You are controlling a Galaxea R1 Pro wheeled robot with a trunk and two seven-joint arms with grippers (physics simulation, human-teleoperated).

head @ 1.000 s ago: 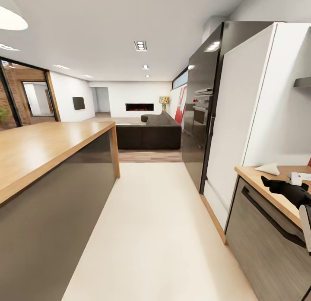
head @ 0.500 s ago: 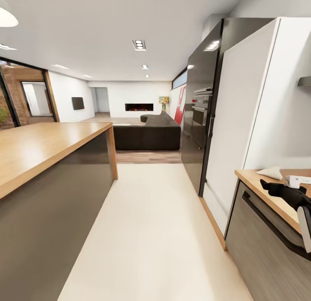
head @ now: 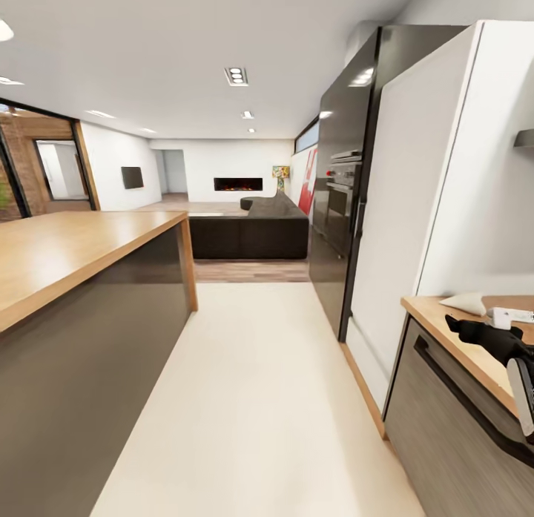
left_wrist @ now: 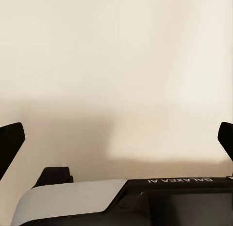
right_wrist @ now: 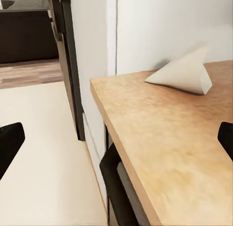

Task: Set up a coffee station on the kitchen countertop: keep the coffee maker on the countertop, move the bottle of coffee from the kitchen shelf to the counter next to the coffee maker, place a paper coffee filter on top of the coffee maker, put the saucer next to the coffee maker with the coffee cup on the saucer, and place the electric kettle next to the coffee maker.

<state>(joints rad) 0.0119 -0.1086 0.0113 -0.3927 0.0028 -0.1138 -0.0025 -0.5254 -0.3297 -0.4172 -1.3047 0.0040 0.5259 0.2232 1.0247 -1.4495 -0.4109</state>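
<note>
A white paper coffee filter (head: 463, 302), cone-shaped, lies on its side on the wooden countertop (head: 460, 346) at the right, close to the white cabinet side. My right gripper (head: 466, 327) hovers open over that counter's front edge, short of the filter and holding nothing. In the right wrist view the filter (right_wrist: 184, 70) lies ahead on the countertop (right_wrist: 160, 138), between and beyond the wide-apart fingertips (right_wrist: 10, 141). My left gripper (left_wrist: 116, 138) is open and empty, facing pale floor. The coffee maker, bottle, saucer, cup and kettle are out of view.
A long wooden-topped island (head: 81, 250) runs along the left. A pale floor aisle (head: 259, 383) leads to a dark sofa (head: 252, 235). A black oven tower (head: 345, 191) and white cabinet side (head: 423, 191) stand on the right. The small white shape at the right gripper is part of the gripper.
The whole picture has shifted, so the camera moved: the island and right counter sit a little lower and further left. The right arm keeps its pose over the counter edge.
</note>
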